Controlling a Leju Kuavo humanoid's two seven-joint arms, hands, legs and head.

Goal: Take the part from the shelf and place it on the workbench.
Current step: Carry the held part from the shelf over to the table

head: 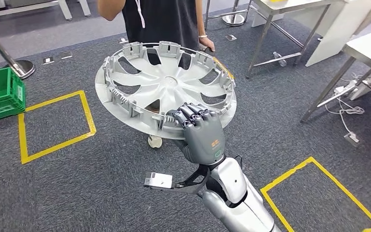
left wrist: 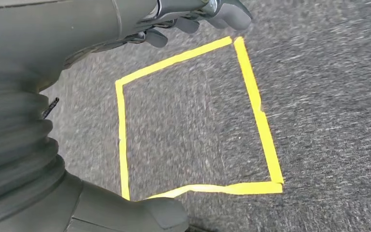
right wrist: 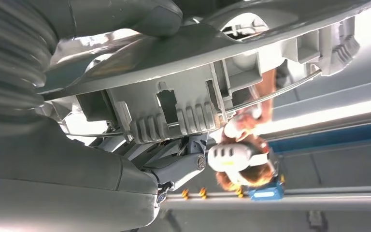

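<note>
Silver wheel cover (head: pixel 166 87) (rim edge) gripped by right hand (head: pixel 200 130), grey carpet (head: pixel 101 183) around.

Person (head: pixel 162 21) close beyond hubcap (head: pixel 164 87)

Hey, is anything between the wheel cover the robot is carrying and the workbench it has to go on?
The right hand grips the wheel cover by its near rim. A person stands directly behind it, close to its far edge. Steel-legged tables stand further right; which one is the workbench I cannot tell.
</note>
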